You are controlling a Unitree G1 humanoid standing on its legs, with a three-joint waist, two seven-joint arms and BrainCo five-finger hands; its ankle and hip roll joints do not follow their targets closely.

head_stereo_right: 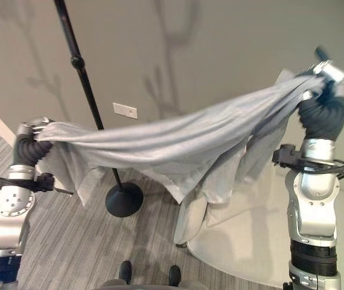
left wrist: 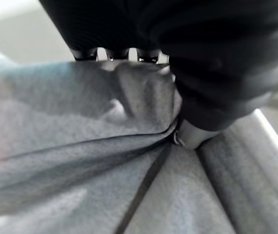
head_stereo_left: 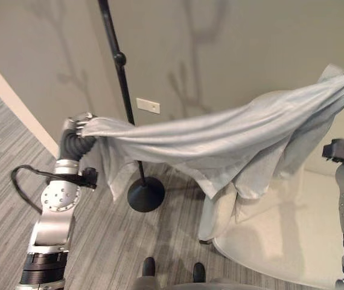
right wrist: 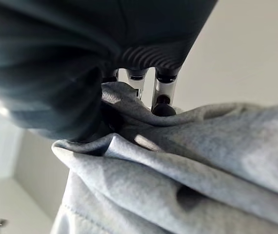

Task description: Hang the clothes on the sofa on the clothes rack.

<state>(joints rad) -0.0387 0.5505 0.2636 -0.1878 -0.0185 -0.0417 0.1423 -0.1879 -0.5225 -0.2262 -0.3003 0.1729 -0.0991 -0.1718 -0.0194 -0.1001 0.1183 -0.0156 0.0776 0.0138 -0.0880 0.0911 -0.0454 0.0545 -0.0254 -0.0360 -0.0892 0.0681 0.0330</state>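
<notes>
Hanging soft and light between both hands, the grey cloth is being gripped at its ends by the left hand and right hand, near the rack pole; edges are best held.

We seem to be in an office-like room: striped grey carpet, plain beige wall with a socket plate, white skirting board.
</notes>
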